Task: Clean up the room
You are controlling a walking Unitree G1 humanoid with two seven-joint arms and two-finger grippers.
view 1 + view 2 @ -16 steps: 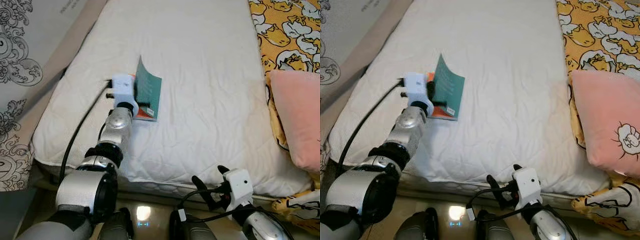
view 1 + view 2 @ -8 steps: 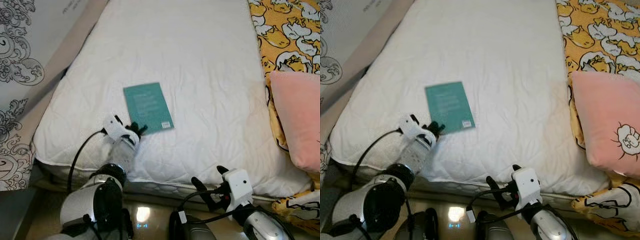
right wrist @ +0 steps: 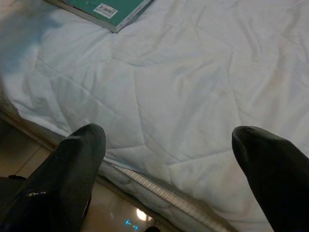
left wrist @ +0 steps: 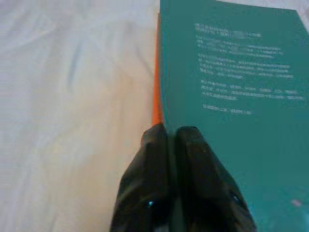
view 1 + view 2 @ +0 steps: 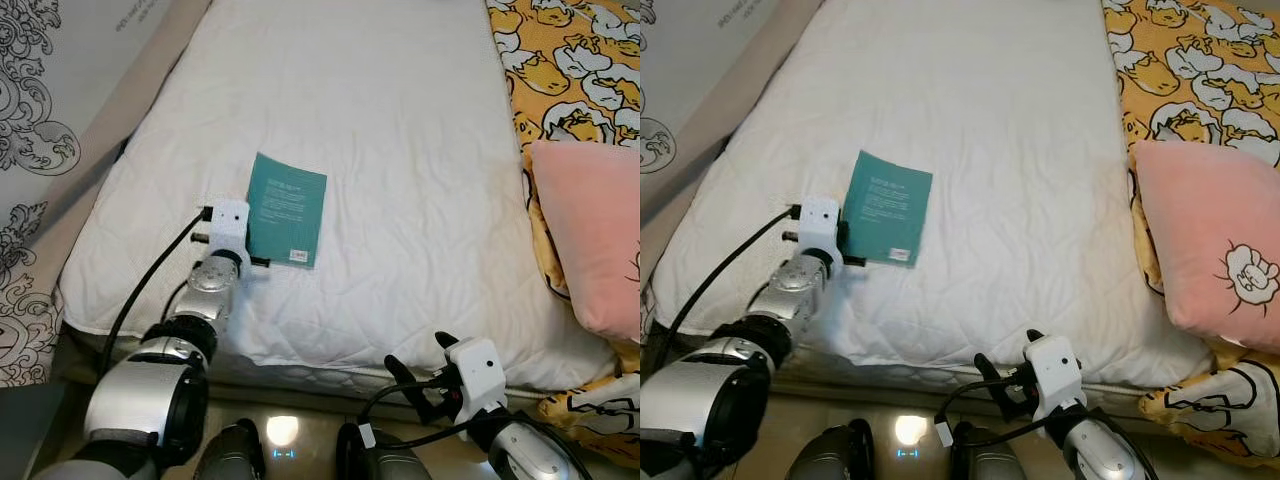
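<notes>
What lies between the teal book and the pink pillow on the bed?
Bare white quilted mattress, seen in the left eye view, separates the teal book from the pink pillow.

Mattress (image 5: 400, 130) is showing white quilted cloth, matt, softly creased. Book (image 5: 288, 208) is wearing a smooth teal paper cover with an orange edge. Left gripper (image 4: 172, 137) fingers are gleaming as glossy black plastic. Pillow (image 5: 590, 230) is looking like soft pink fabric. Floor (image 5: 900, 430) is reflecting light, polished.

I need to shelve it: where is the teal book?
The teal book lies flat on the white mattress, toward its left edge, with the left gripper at its open edge.
</notes>
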